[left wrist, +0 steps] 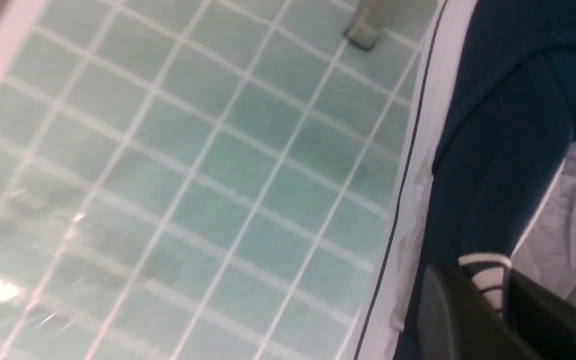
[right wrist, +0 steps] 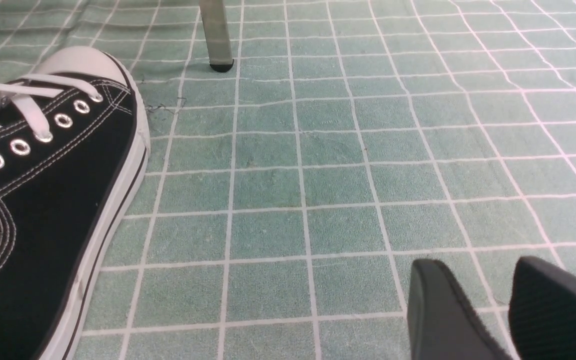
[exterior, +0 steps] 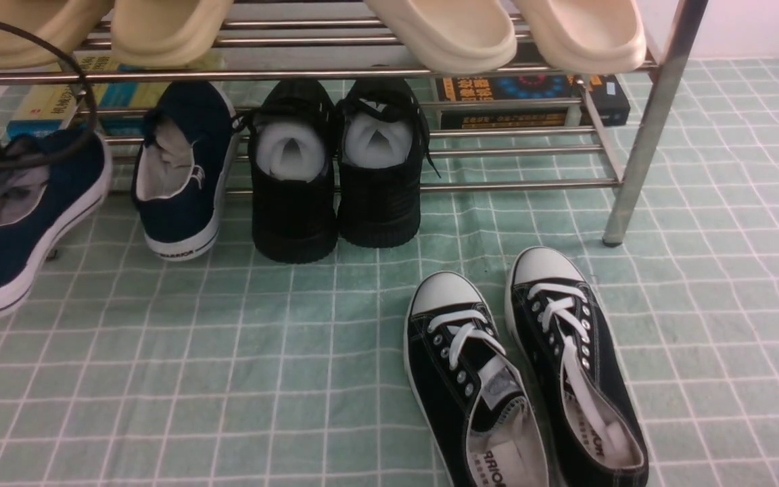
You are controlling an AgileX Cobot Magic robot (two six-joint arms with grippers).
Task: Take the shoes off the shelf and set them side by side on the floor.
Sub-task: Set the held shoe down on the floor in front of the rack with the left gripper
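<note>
At the far left, one navy shoe (exterior: 17,223) is seen clear of the shelf (exterior: 362,73), out over the floor (exterior: 227,379). The side rim of its opening is clamped between the closed fingers of the left gripper (left wrist: 488,287). Whether its sole is grounded cannot be told. Just right of it, the second navy shoe (exterior: 183,169) is propped against the lower tier, untouched. At the near right, the right gripper (right wrist: 483,280) is held with jaws apart, empty, above bare floor. Less than half is judged done: one shoe is to be set down, and the other fetched and laid beside it.
</note>
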